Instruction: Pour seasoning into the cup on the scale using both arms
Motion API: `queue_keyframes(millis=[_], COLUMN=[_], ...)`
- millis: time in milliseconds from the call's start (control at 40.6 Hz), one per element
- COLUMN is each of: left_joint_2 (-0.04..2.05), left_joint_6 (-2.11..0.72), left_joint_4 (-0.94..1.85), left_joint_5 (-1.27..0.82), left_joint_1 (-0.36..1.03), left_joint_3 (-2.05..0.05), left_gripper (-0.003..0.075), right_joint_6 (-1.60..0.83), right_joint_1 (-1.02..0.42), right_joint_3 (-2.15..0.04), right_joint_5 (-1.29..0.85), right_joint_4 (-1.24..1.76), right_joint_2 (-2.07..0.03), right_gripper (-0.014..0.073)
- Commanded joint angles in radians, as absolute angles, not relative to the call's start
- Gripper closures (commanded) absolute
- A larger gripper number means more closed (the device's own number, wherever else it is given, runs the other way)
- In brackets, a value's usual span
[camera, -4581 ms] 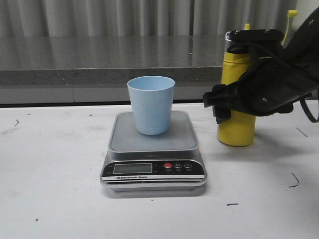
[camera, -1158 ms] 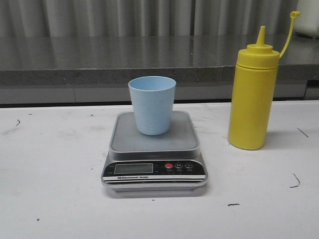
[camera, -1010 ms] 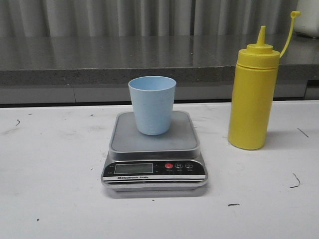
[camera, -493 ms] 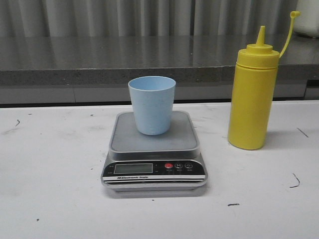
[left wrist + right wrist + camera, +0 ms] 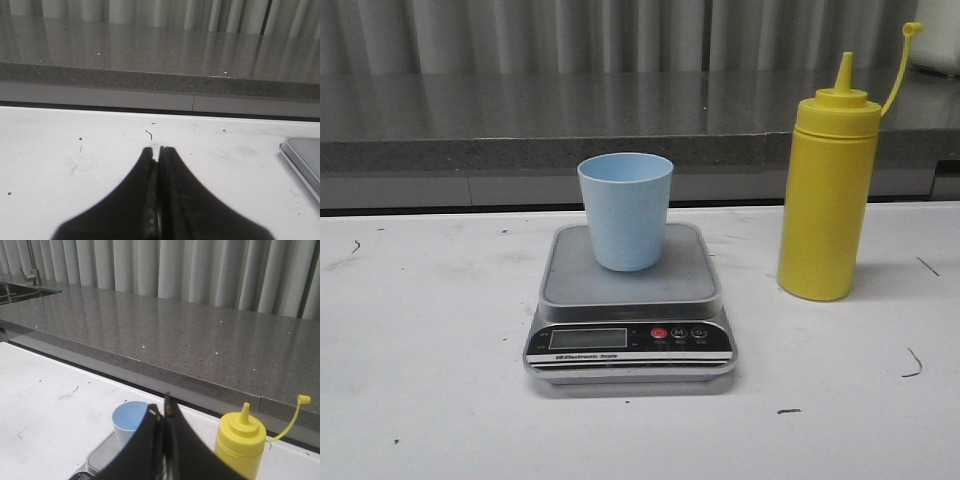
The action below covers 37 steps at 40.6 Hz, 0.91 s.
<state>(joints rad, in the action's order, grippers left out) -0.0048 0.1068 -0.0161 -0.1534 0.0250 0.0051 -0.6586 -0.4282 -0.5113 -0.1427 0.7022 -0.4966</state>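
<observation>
The pale blue cup point(image 5: 625, 210) stands upright on the platform of the silver-grey scale point(image 5: 630, 310) at the table's middle. The yellow seasoning bottle point(image 5: 828, 195) stands upright to the right of the scale, its cap hanging off on its tether. No gripper shows in the front view. In the right wrist view my right gripper point(image 5: 165, 412) is shut and empty, high above and in front of the cup point(image 5: 129, 422) and the bottle point(image 5: 240, 442). In the left wrist view my left gripper point(image 5: 158, 150) is shut and empty, low over the table, with the scale's corner point(image 5: 302, 155) off to one side.
A grey stone counter point(image 5: 520, 115) with a curtain behind it runs along the back edge of the white table point(image 5: 420, 330). A sink and tap point(image 5: 25, 285) show at the counter's far end in the right wrist view.
The right arm, which was around the bottle 4.6 s ago, has left the front view. The bottle stands free a little further right. Nothing on the table has moved over the last second.
</observation>
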Motion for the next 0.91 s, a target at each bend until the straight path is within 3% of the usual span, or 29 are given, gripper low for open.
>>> queue_keyframes(millis=[0,222,345,616,887], left_joint_2=[-0.021,-0.021,-0.021,-0.021,-0.021], left_joint_6=[0.116,0.116,0.116,0.116,0.116], left_joint_4=[-0.008,-0.008,-0.008,-0.008,-0.008], left_joint_5=[-0.080,-0.080,-0.080,-0.080,-0.080], left_joint_1=[0.025,0.025,0.025,0.025,0.025], left_joint_3=[0.029,0.029,0.029,0.029,0.029], left_gripper=[0.0740,0.0740,0.0740,0.0740,0.0740], right_joint_6=[-0.662,-0.251,-0.071,0.007,0.007], right_joint_1=[-0.423,-0.375,-0.283,-0.023,0.015], right_joint_3=[-0.521,-0.360,-0.247,-0.050,0.021], right_joint_5=[-0.045,0.008,0.037,-0.024,-0.112], right_joint_4=[0.652,0.144,0.055,0.055,0.041], right_joint_2=[-0.493,-0.434,-0.352,-0.138,0.012], right_gripper=[0.0702,0.0702,0.0702,0.0702,0.0702])
